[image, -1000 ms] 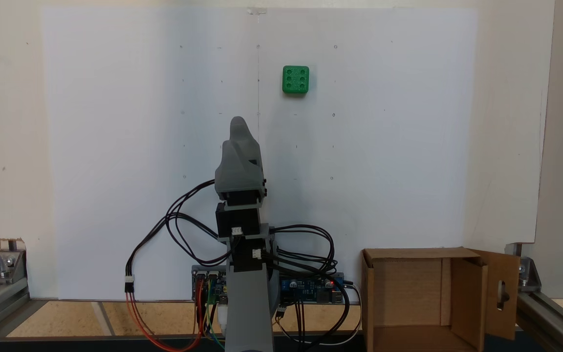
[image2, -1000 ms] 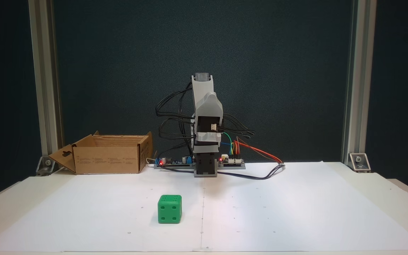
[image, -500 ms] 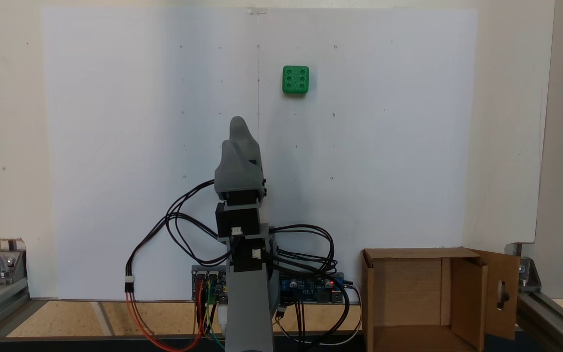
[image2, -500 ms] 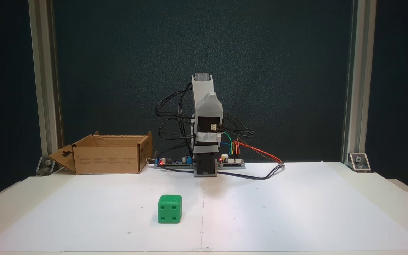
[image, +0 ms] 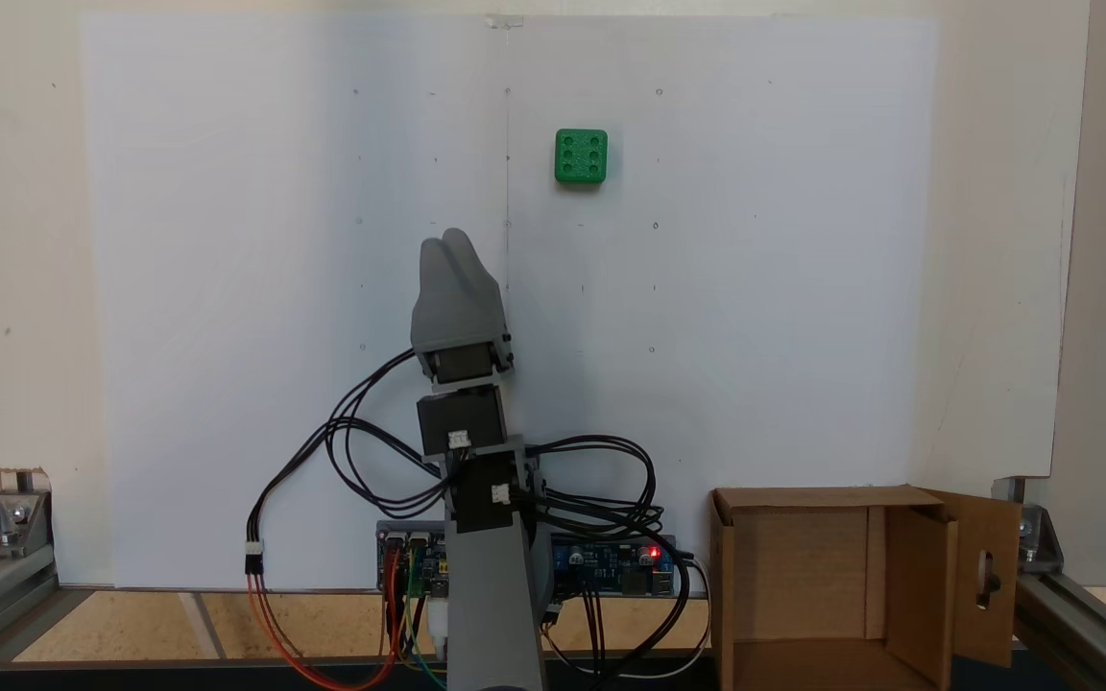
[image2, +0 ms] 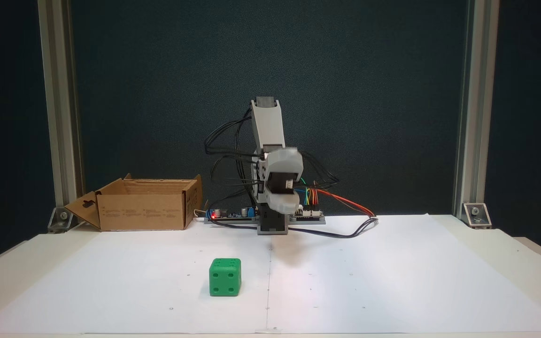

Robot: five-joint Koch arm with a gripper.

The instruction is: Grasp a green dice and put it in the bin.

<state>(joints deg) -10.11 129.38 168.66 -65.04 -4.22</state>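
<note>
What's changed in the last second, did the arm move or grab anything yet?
The arm has started moving: the gripper has swung slightly to the left in the view from above, and in the front view it has turned and dropped lower. Nothing was taken hold of. The green dice and the cardboard box stayed where they were.

A robotics lab bench: aluminium frame posts, white paper sheet with marked dots, exposed circuit boards and a dark backdrop panel.
</note>
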